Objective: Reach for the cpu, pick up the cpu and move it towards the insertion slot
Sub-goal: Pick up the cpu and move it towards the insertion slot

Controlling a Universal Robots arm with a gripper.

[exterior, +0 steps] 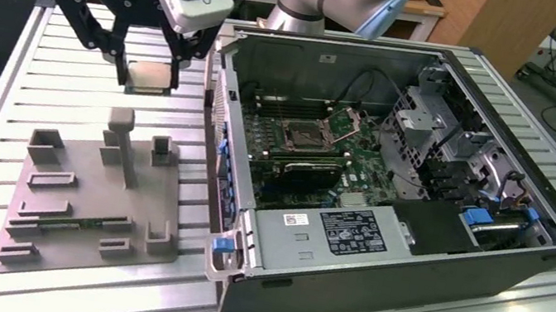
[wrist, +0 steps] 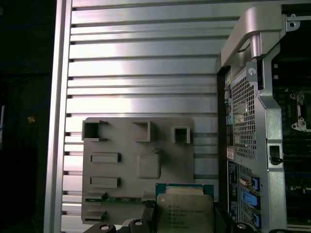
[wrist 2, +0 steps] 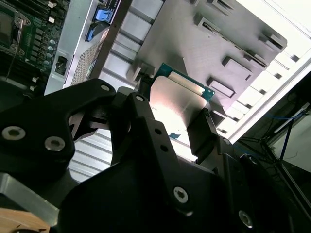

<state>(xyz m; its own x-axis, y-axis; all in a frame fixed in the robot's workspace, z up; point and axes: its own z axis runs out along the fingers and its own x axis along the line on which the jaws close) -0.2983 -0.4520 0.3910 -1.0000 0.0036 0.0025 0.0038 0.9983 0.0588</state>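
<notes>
The end effector (exterior: 151, 75) is clamped on the cpu (exterior: 150, 79), its black fingers (wrist 2: 200, 135) pinching opposite edges of the chip, silvery top showing. The chip hangs in the air above the grey plastic fixture (exterior: 81, 200) on the slatted worktop (exterior: 54, 87). It is just outside the open computer case (exterior: 408, 256) and well apart from the insertion slot (exterior: 307, 134) on the green motherboard (exterior: 365, 157).
</notes>
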